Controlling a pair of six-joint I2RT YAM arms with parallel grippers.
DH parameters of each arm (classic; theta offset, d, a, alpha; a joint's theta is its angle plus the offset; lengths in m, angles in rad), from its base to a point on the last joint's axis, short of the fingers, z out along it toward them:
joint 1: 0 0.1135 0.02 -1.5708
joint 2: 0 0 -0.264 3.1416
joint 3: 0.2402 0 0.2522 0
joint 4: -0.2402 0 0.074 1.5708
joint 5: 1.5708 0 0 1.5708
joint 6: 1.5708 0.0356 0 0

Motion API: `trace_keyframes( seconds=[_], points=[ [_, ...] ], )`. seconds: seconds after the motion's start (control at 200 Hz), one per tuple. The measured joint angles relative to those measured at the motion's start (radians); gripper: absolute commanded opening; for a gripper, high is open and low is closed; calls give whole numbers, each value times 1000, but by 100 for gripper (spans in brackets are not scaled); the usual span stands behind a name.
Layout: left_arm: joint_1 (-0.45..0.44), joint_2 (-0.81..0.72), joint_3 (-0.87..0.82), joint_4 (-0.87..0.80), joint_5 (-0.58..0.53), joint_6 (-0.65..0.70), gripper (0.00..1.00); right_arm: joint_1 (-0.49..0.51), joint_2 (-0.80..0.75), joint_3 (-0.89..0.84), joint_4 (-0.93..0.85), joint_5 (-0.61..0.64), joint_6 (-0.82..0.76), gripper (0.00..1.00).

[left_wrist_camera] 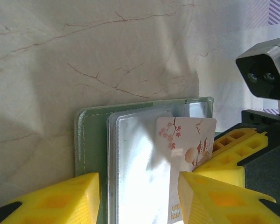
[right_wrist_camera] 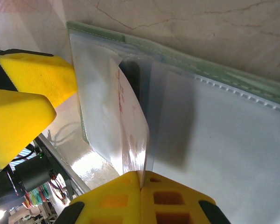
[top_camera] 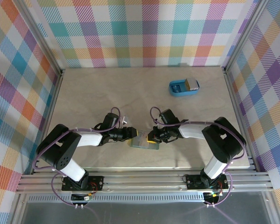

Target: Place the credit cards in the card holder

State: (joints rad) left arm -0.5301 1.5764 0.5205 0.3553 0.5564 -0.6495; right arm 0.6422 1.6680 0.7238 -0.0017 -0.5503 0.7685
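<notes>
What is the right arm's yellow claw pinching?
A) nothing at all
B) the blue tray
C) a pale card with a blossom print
C: the right gripper is shut on the edge of the blossom-printed card, at the green card holder.

Blue tray point(top_camera: 176, 88) far right on beige table point(top_camera: 107, 93); plaid walls point(top_camera: 144, 32).

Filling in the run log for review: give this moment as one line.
right gripper: shut on credit card | left gripper: open, astride card holder | card edge at clear pockets | card not yet seated
</notes>
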Motion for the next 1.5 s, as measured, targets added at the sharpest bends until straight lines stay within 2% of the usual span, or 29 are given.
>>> trace_keyframes(
  seconds=[0.515,0.885,1.0,1.115,1.22,1.365,1.5],
  points=[
    [0,3,-11,31,0,-23,46,41,75,95,-18,2,10,0],
    [-12,-1,-16,42,-31,-58,46,74,124,200,-112,39,28,0],
    [-16,-2,-18,45,-42,-73,45,78,137,226,-143,39,27,7],
    [-20,-6,-21,48,-55,-87,45,80,129,236,-179,66,17,32],
    [-29,-7,-21,54,-72,-92,45,76,85,231,-246,106,10,44],
    [-59,-3,-25,82,-75,-105,45,52,-101,190,-346,174,7,48],
    [-65,-19,-36,90,-78,-117,45,31,-277,171,-473,290,2,50]
  ],
)
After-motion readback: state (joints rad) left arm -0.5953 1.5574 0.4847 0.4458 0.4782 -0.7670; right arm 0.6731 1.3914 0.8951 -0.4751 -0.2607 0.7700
